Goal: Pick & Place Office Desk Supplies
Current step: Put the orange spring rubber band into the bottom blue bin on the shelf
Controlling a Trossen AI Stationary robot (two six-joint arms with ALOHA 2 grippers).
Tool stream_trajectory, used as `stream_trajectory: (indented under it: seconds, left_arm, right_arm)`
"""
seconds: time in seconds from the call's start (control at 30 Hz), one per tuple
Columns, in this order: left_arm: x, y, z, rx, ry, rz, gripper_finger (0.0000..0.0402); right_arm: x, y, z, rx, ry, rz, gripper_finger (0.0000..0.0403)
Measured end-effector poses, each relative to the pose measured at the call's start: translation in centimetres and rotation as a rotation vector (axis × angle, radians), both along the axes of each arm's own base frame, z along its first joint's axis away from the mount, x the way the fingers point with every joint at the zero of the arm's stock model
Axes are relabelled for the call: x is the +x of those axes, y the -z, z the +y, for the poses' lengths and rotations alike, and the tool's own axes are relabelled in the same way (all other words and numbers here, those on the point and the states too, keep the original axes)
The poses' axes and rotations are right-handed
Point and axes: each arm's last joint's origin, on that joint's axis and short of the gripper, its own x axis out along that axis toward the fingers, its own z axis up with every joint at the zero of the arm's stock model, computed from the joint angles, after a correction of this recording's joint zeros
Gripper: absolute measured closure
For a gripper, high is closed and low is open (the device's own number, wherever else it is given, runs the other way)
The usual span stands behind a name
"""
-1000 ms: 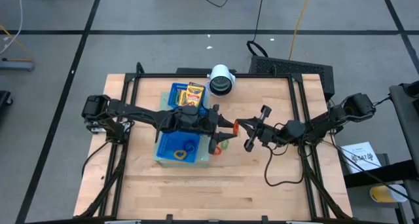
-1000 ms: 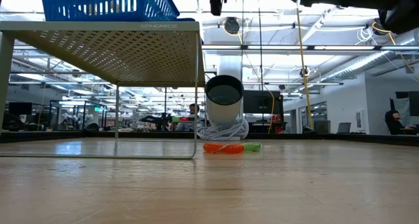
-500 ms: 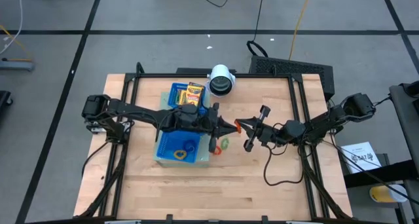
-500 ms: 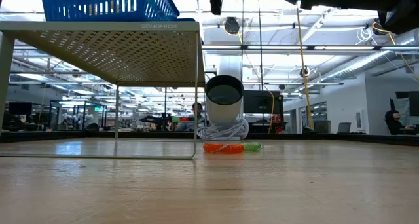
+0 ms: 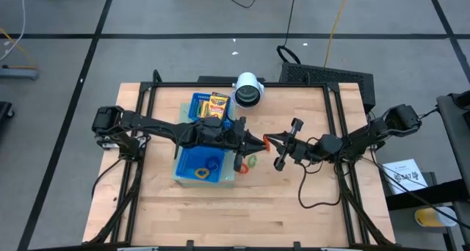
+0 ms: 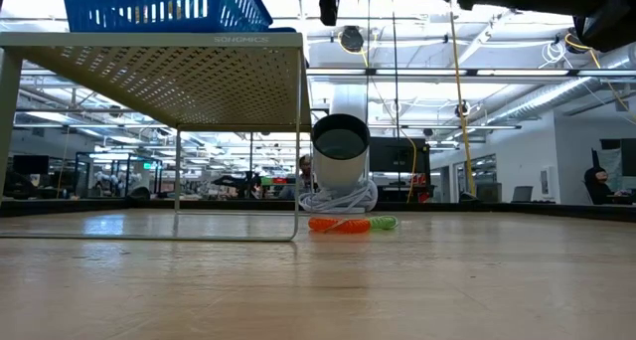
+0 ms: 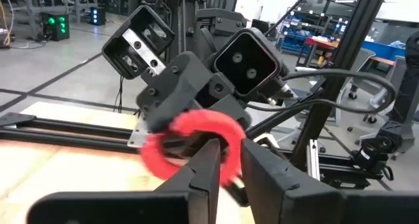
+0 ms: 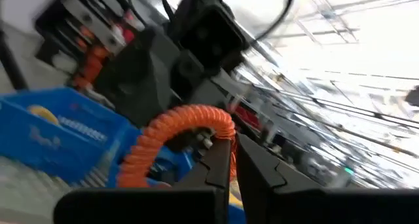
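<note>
A red-orange coiled ring (image 5: 266, 139) hangs in the air above the table's middle, between my two grippers. My left gripper (image 5: 259, 141) reaches in from the left and is shut on it. My right gripper (image 5: 272, 139) comes from the right, also shut on it. An orange ring (image 6: 338, 224) and a green ring (image 6: 384, 222) lie flat on the tabletop below. A yellow-and-green crayon box (image 5: 218, 103) lies in the far compartment of the blue tray (image 5: 185, 166). My left gripper pinches the ring's rim (image 7: 229, 170) between its two fingers, coming level from the table's left. The ring stands on edge, lifted clear of the table. My right gripper pinches the opposite side of the ring's rim (image 8: 222, 129) between its two fingertips, reaching from the table's right and slanting slightly upward. The coil curves away in front of the fingers, clear of the table.
The blue tray sits on a raised white mesh shelf (image 6: 159, 44) left of centre. A white cylinder (image 5: 248, 90) with a dark centre stands at the far edge. Bare wood lies toward the near edge and on the right.
My left gripper has shut on the ring, which my right gripper kept holding. Both arms have stayed where they were, and the ring has stayed in the air.
</note>
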Motion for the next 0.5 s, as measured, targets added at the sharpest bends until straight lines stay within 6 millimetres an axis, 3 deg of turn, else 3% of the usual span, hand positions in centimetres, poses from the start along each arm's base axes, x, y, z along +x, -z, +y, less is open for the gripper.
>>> stream_trajectory:
  seconds: [0.13, 0.3, 0.5]
  left_arm:
    - [0.00, 0.07, 0.05, 0.002, 0.001, 0.006, 0.0321]
    - [0.01, 0.03, 0.05, 0.010, 0.005, 0.001, 0.0301]
    - [0.01, 0.00, 0.05, 0.007, 0.000, -0.001, 0.0235]
  right_arm:
    - [0.02, -0.17, 0.28, 0.000, -0.105, -0.028, 0.0399]
    - [0.15, -0.49, 0.10, 0.021, -0.059, -0.036, 0.0401]
    - [0.23, -0.42, -0.13, 0.050, -0.061, -0.035, 0.0401]
